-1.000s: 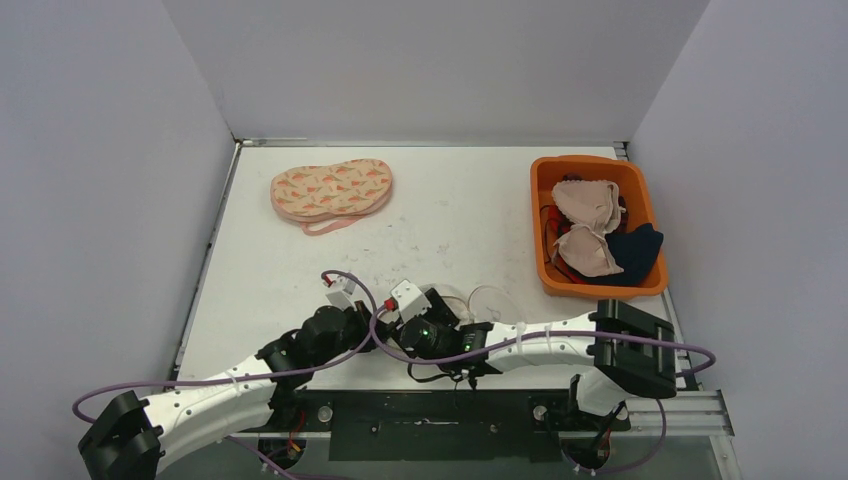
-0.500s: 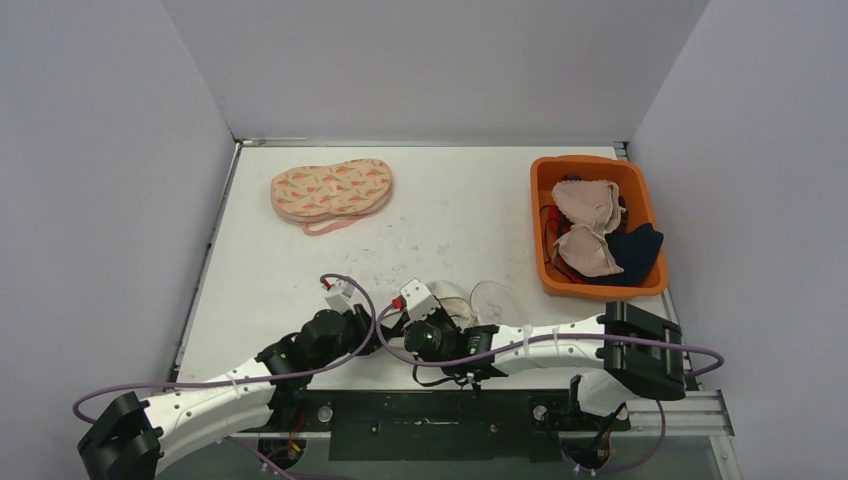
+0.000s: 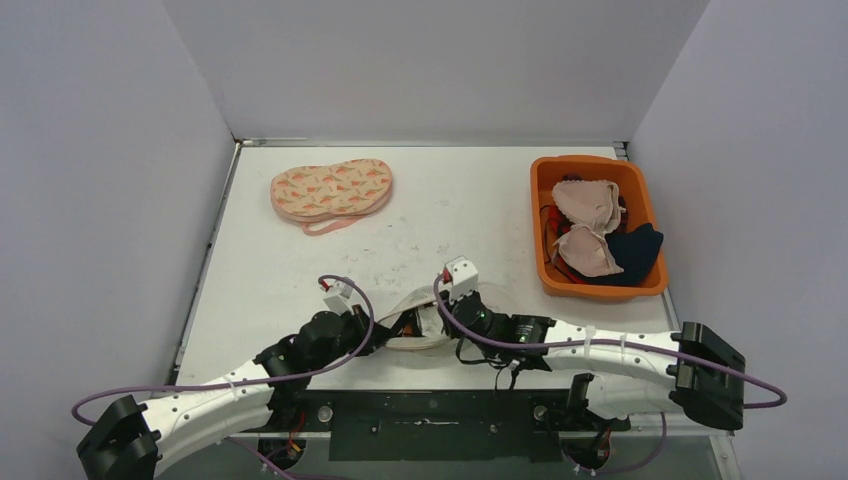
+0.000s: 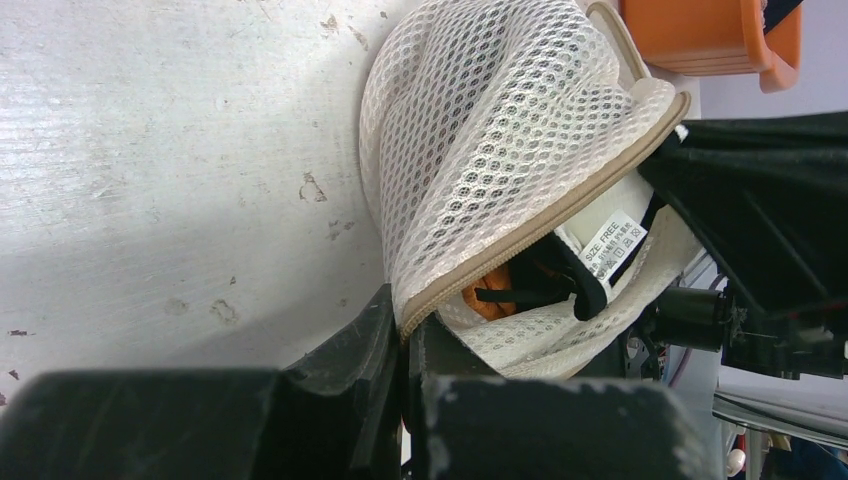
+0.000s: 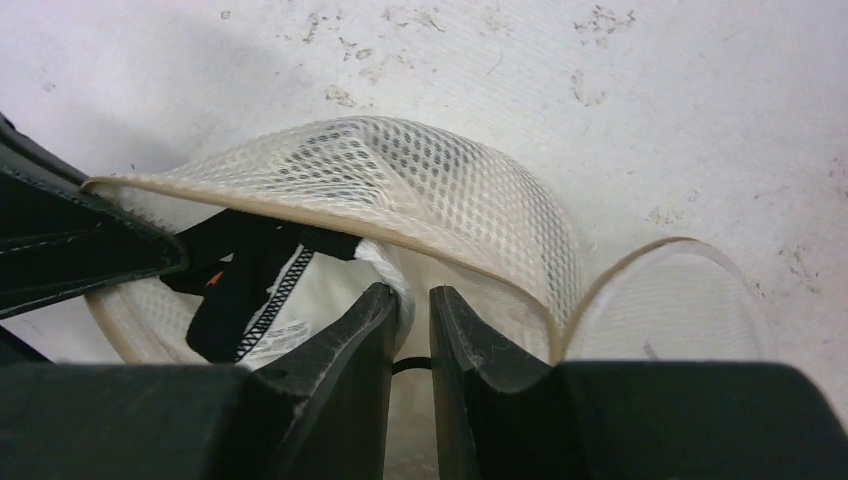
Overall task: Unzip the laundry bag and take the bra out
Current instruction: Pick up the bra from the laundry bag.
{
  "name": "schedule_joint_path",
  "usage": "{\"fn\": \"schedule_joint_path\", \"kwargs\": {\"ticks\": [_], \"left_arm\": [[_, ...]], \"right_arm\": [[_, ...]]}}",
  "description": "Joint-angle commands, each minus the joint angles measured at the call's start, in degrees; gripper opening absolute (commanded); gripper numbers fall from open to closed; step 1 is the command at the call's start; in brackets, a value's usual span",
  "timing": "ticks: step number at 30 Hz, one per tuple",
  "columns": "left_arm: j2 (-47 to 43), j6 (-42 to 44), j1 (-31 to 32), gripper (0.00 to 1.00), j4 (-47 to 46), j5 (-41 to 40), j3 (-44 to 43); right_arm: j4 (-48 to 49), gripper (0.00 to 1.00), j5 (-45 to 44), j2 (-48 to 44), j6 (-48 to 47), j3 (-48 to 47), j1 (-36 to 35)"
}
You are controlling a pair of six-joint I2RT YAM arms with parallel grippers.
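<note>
The white mesh laundry bag (image 3: 415,322) lies near the table's front edge between both grippers, its zip mouth gaping. My left gripper (image 4: 408,330) is shut on the bag's tan zipper edge (image 4: 520,235). Inside the bag (image 4: 490,150) I see the bra (image 4: 535,285), black with orange parts, beside a white size label. My right gripper (image 5: 412,300) reaches into the bag's (image 5: 440,190) mouth. Its jaws are nearly together, with a thin black strap crossing the gap and white fabric at the left fingertip (image 5: 378,305). More of the black bra (image 5: 240,275) lies to the left of it.
An orange bin (image 3: 540,200) holding beige and dark garments stands at the right. A pink carrot-patterned pouch (image 3: 332,190) lies at the back left. A round mesh flap (image 5: 665,300) stands up right of my right gripper. Grey walls enclose the table.
My right gripper has closed from wide to a narrow gap, and the right arm has swung out to the right. The bag's mouth now gapes wider between the grippers. The left gripper keeps its hold.
</note>
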State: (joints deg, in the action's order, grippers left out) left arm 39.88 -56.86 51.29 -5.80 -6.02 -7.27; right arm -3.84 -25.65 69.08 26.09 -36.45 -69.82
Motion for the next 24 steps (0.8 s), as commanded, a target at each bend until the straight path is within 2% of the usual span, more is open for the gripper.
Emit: {"fn": "schedule_joint_path", "kwargs": {"ticks": [1,4,8,10,15,24], "left_arm": [[0.0,-0.4,0.2,0.0,-1.4,-0.8,0.1],[0.0,-0.3,0.4,0.0,-1.6,-0.8,0.1],[0.2,-0.3,0.3,0.0,-1.9,-0.9,0.2],[0.2,-0.3,0.4,0.0,-2.0,-0.8,0.1],[0.1,-0.3,0.5,0.0,-2.2,-0.7,-0.3],[0.0,0.0,0.7,0.0,-2.0,-0.5,-0.6]], "right_arm": [[3.4,0.21,8.4,-4.3,2.7,3.0,4.1],[5.2,0.31,9.5,-5.4,1.8,3.3,3.6],[5.3,0.56,9.1,-6.3,0.2,2.4,1.8],[4.3,0.62,7.3,-6.1,-1.1,0.5,-0.3],[-1.9,0.69,6.6,0.2,-5.3,-5.6,-3.6],[-10.1,0.71,0.8,10.7,-9.6,-12.1,-6.1]]}}
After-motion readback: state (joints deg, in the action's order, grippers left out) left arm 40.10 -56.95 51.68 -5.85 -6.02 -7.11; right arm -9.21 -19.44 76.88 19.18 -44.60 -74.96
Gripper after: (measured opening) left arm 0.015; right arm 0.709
